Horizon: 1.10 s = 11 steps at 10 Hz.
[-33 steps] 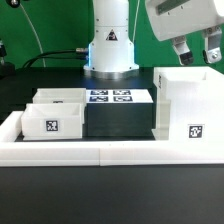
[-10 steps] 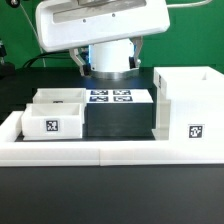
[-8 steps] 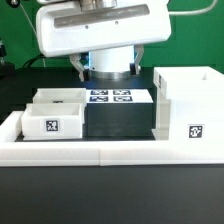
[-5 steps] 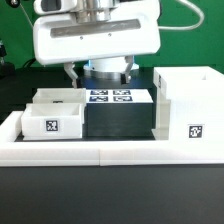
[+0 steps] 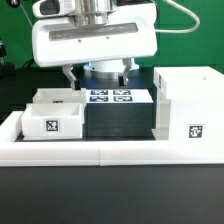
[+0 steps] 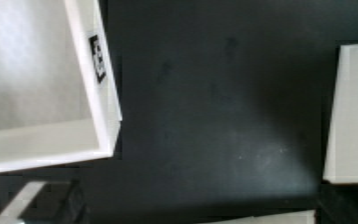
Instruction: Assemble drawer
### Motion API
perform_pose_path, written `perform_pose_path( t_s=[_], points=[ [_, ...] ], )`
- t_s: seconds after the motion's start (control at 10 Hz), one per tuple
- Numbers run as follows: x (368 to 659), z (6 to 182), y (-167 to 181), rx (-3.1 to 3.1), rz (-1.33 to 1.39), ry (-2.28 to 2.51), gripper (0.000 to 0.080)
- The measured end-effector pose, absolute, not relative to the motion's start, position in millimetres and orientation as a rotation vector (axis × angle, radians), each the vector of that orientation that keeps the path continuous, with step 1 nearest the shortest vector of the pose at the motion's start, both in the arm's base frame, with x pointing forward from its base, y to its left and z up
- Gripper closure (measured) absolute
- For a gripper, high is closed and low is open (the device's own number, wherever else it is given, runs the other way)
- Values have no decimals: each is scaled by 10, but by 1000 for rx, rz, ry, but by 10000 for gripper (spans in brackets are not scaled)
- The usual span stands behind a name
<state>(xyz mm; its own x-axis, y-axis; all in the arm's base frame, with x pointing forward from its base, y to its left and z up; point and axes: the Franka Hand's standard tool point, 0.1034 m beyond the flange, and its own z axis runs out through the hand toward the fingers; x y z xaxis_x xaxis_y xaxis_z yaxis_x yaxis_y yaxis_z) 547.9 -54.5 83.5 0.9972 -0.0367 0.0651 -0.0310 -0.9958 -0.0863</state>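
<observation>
The tall white box shell (image 5: pixel 188 108) stands at the exterior view's right, with a tag low on its front. Two small white trays sit at the left: the front tray (image 5: pixel 52 121) shows a tag, and the back tray (image 5: pixel 60 97) is behind it. My gripper (image 5: pixel 99 74) hangs open and empty above the black table top between the trays and the shell, touching nothing. In the wrist view my gripper (image 6: pixel 202 205) is over a dark surface. A white part with a tag on its wall (image 6: pixel 34 90) lies on one side and another white part (image 6: pixel 354 115) on the other. I cannot tell which is which.
The marker board (image 5: pixel 110 97) lies flat on the black table top under my gripper. A long low white rail (image 5: pixel 110 151) runs along the table's front. The robot's base (image 5: pixel 108 62) stands behind the marker board.
My gripper has swung from the upper right to the centre and come down over the black table top. In the last half second it has barely moved. The parts have not moved.
</observation>
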Motion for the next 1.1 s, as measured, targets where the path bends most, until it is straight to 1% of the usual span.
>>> perform_pose_path(
  t_s=[0.2, 0.4, 0.5, 1.1],
  points=[
    [5332, 679, -775, -3075, -110, -38, 150],
    [5292, 578, -885, -3086, -113, -68, 150],
    [5279, 554, -924, -3088, -114, -60, 150],
    [5123, 262, -986, -3100, -74, -49, 150]
  ],
)
